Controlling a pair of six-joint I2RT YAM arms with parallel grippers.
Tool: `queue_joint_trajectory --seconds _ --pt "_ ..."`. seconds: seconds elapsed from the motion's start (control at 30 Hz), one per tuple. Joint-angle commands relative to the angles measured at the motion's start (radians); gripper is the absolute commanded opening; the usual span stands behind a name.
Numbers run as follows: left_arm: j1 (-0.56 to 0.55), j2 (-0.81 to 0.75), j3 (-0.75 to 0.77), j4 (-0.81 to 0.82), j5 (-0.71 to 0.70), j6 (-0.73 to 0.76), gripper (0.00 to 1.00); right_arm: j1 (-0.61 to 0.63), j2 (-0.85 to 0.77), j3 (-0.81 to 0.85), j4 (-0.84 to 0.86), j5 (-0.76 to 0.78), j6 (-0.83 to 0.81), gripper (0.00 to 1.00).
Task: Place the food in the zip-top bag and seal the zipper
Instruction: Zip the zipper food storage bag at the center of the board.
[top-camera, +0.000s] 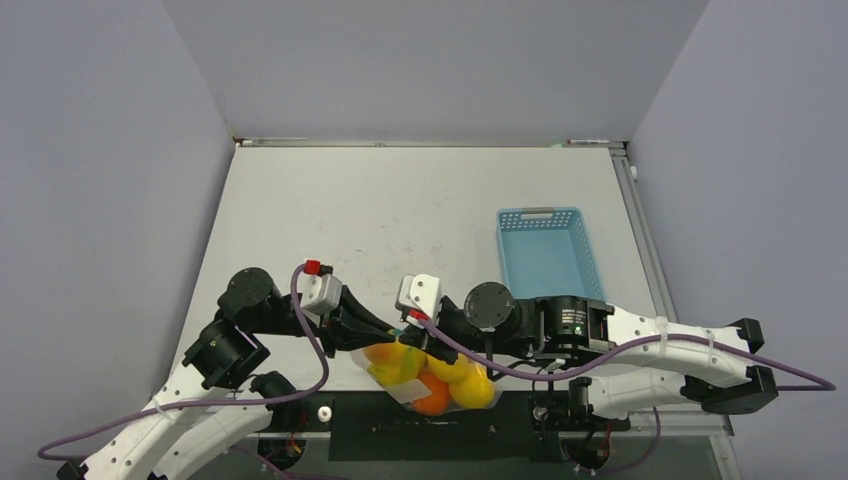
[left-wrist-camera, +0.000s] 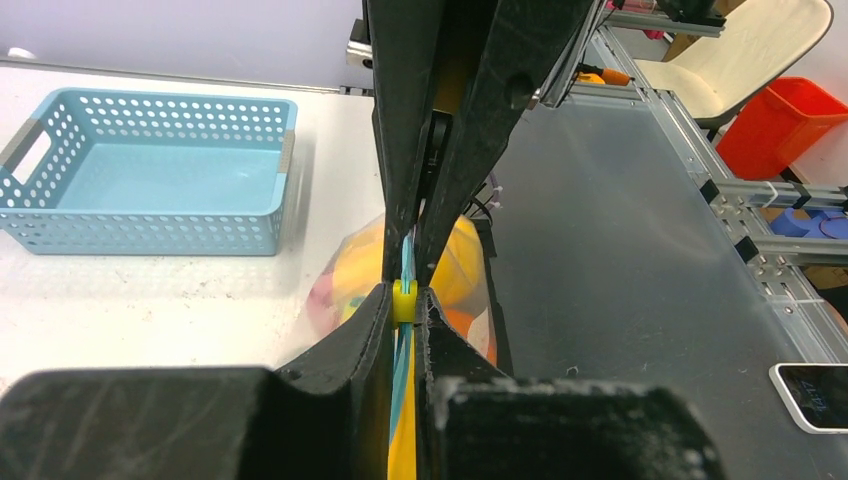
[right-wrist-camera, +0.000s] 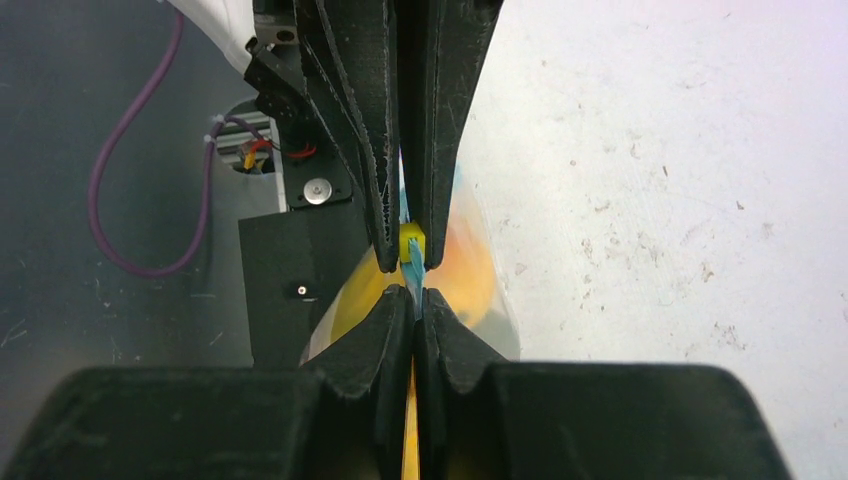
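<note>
Hanging above the near edge of the tabletop (top-camera: 400, 220): zip-top bag (top-camera: 395, 365) bulging with orange and yellow food (top-camera: 478, 390), long axis slanting from far-left to near-right. Pinching the zipper (left-wrist-camera: 406, 262) tip to tip: left gripper (left-wrist-camera: 403, 300) and right gripper (right-wrist-camera: 413, 300), both clamping tight. Showing a label (top-camera: 572, 318) on the right arm (top-camera: 660, 335), too small for reading.
</note>
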Motion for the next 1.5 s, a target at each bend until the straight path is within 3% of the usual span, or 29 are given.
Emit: queue_joint_trajectory --seconds 0.0,0.57,0.93,0.97,1.1,1.17,1.47 --pt "-0.004 -0.001 -0.005 -0.038 0.011 0.016 0.0 0.005 -0.1 0.009 0.162 0.057 0.01 0.05" --pt "-0.005 0.007 -0.015 -0.054 0.0 0.025 0.0 0.006 -0.172 -0.01 0.21 0.092 0.015 0.05" --pt "-0.004 0.011 0.026 -0.078 -0.003 0.041 0.0 0.005 -0.128 0.01 0.118 0.075 0.006 0.06" --pt "-0.004 0.014 0.031 -0.085 -0.001 0.045 0.0 0.006 -0.124 0.013 0.107 0.07 0.006 0.1" --pt "-0.005 0.032 0.055 -0.128 0.006 0.068 0.0 0.006 -0.101 0.026 0.059 0.038 -0.01 0.44" --pt "-0.004 0.039 0.07 -0.144 0.004 0.079 0.0 0.006 -0.086 0.033 0.036 0.004 -0.022 0.53" --pt "-0.004 0.045 0.078 -0.153 0.024 0.086 0.0 0.004 -0.035 0.025 0.047 -0.044 -0.057 0.58"
